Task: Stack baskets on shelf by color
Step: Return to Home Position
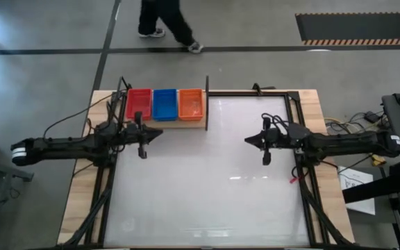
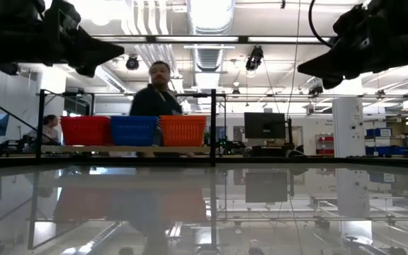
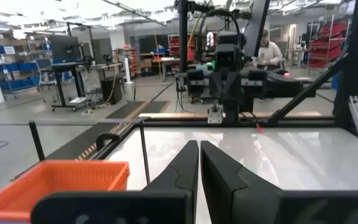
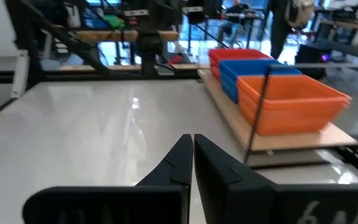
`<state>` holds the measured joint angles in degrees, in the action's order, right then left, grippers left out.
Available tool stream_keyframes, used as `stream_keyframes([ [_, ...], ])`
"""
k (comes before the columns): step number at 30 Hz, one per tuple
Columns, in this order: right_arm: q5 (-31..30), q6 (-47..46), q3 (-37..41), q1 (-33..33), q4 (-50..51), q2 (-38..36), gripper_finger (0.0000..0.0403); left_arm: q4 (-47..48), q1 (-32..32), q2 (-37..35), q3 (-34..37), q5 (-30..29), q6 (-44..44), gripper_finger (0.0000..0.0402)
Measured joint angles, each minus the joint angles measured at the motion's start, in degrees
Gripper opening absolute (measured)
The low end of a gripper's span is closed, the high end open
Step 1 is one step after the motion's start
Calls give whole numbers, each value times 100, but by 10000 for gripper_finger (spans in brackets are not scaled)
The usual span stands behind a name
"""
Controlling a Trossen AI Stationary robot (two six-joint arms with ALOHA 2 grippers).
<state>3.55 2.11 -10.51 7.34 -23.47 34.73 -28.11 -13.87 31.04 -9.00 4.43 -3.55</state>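
Red (image 1: pixel 138 103), blue (image 1: pixel 164 103) and orange (image 1: pixel 191 103) baskets stand side by side on the light-wood shelf (image 1: pixel 165 123) at the table's far left, the dark upright post (image 1: pixel 207 103) at the orange end. In the right wrist view each colour looks like a stack (image 4: pixel 288 102). My left gripper (image 1: pixel 160 134) hovers shut and empty just near of the shelf, raised above the table. My right gripper (image 1: pixel 247 139) hovers shut and empty over the table's right half. Both show raised in the low view, left (image 2: pixel 112 49) and right (image 2: pixel 307 69).
The white glossy tabletop (image 1: pixel 207 187) lies between and near the arms. A dark frame (image 1: pixel 294 111) runs around the table. A person (image 1: pixel 165 21) walks on the floor beyond the far edge. Cables (image 1: pixel 68 121) hang at the left.
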Motion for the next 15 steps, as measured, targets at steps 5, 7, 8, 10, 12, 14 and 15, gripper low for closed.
stream_keyframes([
  [5, 135, 22, -69, 252, 466, -369, 9, -88, -3, -182, 324, -170, -24, 1],
  [7, 239, 23, -53, 343, 525, -501, 8, -94, -2, -271, 415, -210, -26, 1],
  [8, 263, 25, -29, 390, 525, -558, 9, -99, -4, -318, 465, -256, -26, 1],
  [10, 274, 33, 23, 466, 531, -676, 8, -104, -4, -422, 576, -347, -31, 1],
  [12, 297, 37, 67, 531, 535, -781, 9, -86, -4, -558, 696, -406, -31, 1],
  [14, 366, 39, 103, 576, 535, -889, 9, -81, -3, -783, 787, -466, -27, 1],
  [15, 399, 27, 120, 594, 539, -945, 9, -97, -4, -883, 818, -479, -30, 1],
])
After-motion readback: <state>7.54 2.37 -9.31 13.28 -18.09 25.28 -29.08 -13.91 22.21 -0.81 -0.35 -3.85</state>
